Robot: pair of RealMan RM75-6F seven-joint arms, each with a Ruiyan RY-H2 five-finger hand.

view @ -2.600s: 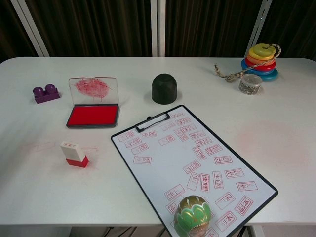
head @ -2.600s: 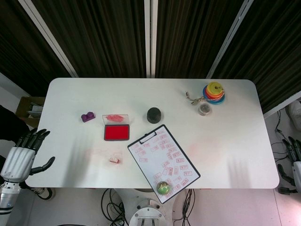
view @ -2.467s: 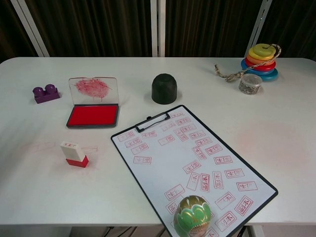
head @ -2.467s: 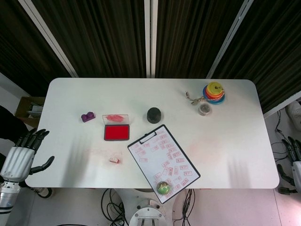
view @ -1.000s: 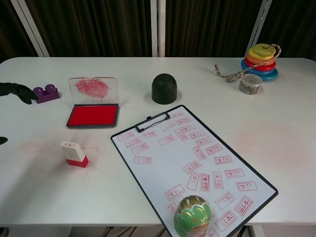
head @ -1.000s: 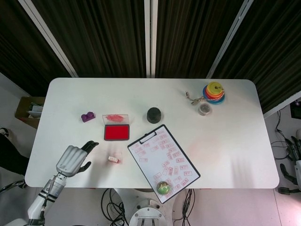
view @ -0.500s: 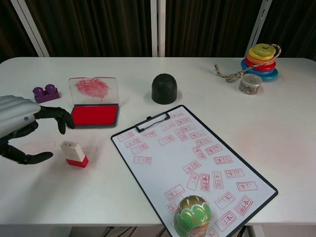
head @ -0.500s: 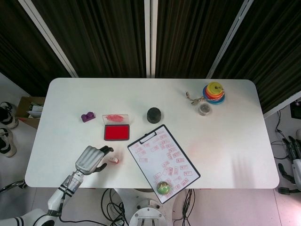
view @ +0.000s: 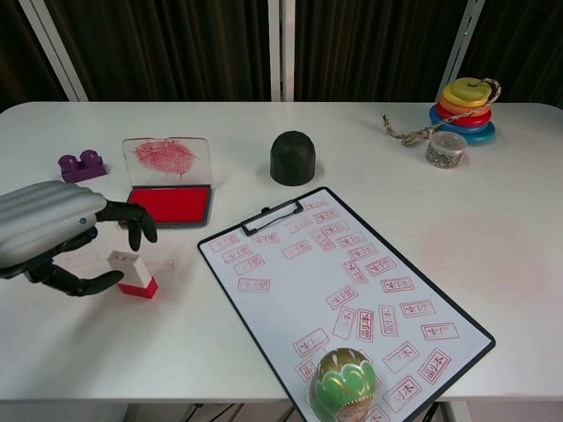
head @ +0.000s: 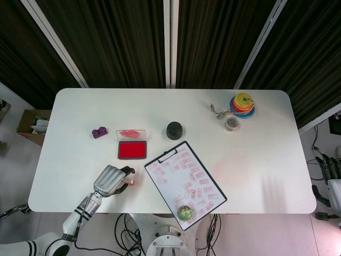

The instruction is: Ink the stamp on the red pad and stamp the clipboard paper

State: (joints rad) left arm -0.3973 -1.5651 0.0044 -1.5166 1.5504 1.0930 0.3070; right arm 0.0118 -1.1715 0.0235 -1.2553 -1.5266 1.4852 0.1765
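The stamp (view: pixel 133 272), white with a red base, stands upright on the table left of the clipboard (view: pixel 345 290); the head view shows only its edge (head: pixel 130 182) beside my left hand. My left hand (view: pixel 54 234) (head: pixel 111 181) arches over it, thumb just left of it and fingers curled above; I see no grip. The red ink pad (view: pixel 167 205) (head: pixel 132 150) lies open just beyond, lid raised. The clipboard paper (head: pixel 185 183) carries several red prints. My right hand (head: pixel 330 177) hangs beyond the table's right edge, holding nothing.
A green ornamented ball (view: pixel 345 384) sits on the clipboard's near corner. A black dome (view: pixel 292 157) stands behind the clip. A purple brick (view: pixel 81 165) lies far left. A ring stacker (view: pixel 466 105), a string and a small jar (view: pixel 445 149) are at the back right.
My left hand has come in from the table's left edge toward the right and now arches over the stamp. The stamp, pad and clipboard have not moved.
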